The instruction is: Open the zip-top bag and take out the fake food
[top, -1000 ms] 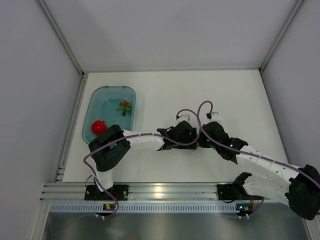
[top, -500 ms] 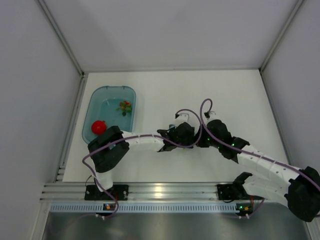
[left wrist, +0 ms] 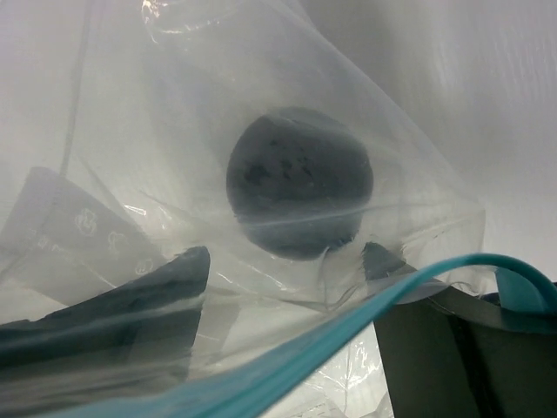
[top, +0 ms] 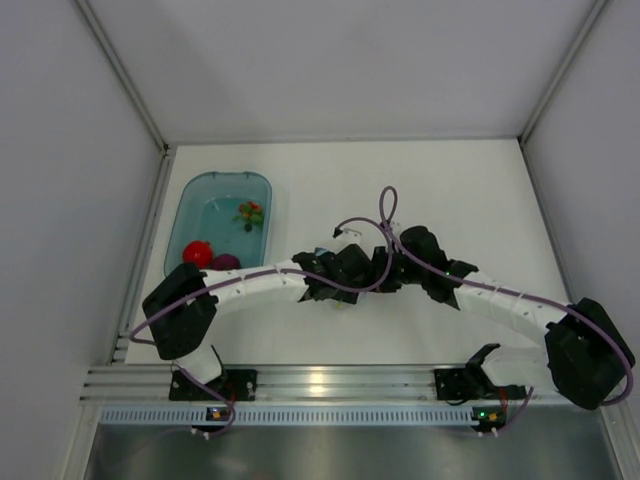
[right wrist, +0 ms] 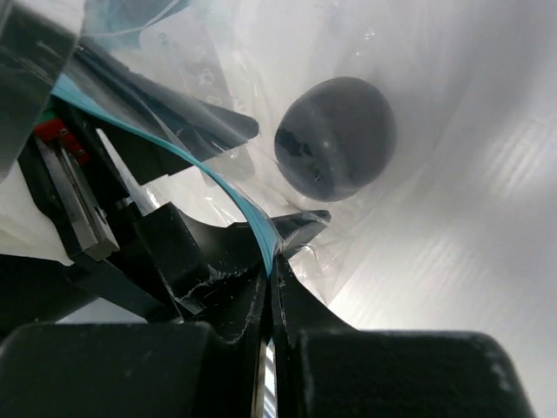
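As both arms have swung left in the last second, the bag [left wrist: 261,78] has travelled with them and hangs mid-bench [top: 450,180], right of the tub [top: 180,215]. The right tool [right wrist: 271,283] is clamped on its blue zip strip [left wrist: 305,344], while the left tool [left wrist: 287,257] has its fingers spread under the film. One dark ball [left wrist: 300,178] remains inside, probably next to be fetched.

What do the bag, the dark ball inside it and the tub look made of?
Zip-top bag: thin clear plastic film, glossy, creased with glints. Dark ball: likely hard plastic, matte, faintly speckled. Tub: translucent teal plastic, smooth moulded rim.
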Motion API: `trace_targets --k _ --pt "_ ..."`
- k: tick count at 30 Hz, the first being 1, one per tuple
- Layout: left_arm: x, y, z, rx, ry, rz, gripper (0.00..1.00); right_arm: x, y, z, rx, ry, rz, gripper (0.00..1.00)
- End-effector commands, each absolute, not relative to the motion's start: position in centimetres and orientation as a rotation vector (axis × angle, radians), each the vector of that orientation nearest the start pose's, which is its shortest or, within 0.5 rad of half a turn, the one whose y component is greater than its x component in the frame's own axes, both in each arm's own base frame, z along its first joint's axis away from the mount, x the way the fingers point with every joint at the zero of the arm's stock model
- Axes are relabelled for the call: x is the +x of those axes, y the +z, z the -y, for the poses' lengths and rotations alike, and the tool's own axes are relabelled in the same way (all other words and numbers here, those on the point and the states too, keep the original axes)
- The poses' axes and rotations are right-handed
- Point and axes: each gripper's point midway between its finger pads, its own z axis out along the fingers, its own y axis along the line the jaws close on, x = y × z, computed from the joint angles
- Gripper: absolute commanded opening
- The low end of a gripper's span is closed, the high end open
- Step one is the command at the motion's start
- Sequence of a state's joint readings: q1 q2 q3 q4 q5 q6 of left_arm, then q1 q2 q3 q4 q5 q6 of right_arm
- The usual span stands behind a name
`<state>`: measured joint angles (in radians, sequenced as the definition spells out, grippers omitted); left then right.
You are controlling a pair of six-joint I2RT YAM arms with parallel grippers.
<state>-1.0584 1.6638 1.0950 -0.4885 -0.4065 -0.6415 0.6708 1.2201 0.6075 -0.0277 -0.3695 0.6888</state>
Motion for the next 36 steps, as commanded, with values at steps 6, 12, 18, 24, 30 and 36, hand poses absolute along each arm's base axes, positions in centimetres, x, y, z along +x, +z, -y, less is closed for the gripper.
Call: trace_targets --k 6,12,18,24,30,36 --pt "24.0 12.2 36.0 0.452 -0.397 -2.297 0.8 15.5 12.7 -29.6 -0.474 1.425 -2.437 0.0" --pt "26.3 10.5 37.9 0.46 -0.332 -2.251 0.78 14.2 11.6 -29.0 -0.534 1.436 -2.474 0.0" --pt "26.8 8.2 38.8 0.456 -0.33 -2.281 0.74 13.8 11.2 -28.7 -0.539 1.43 -2.481 0.0" --pt "26.9 6.2 38.9 0.451 -0.334 -2.306 0.4 15.9 11.2 -27.7 -0.435 1.268 -2.467 0.0" --pt "25.8 6.7 39.0 0.48 -0.428 -2.287 0.1 19.0 12.2 -25.8 -0.282 1.07 -2.44 0.0" --pt "24.6 7.9 39.2 0.528 -0.537 -2.241 0.0 22.4 14.1 -23.6 -0.172 0.822 -2.384 0.0"
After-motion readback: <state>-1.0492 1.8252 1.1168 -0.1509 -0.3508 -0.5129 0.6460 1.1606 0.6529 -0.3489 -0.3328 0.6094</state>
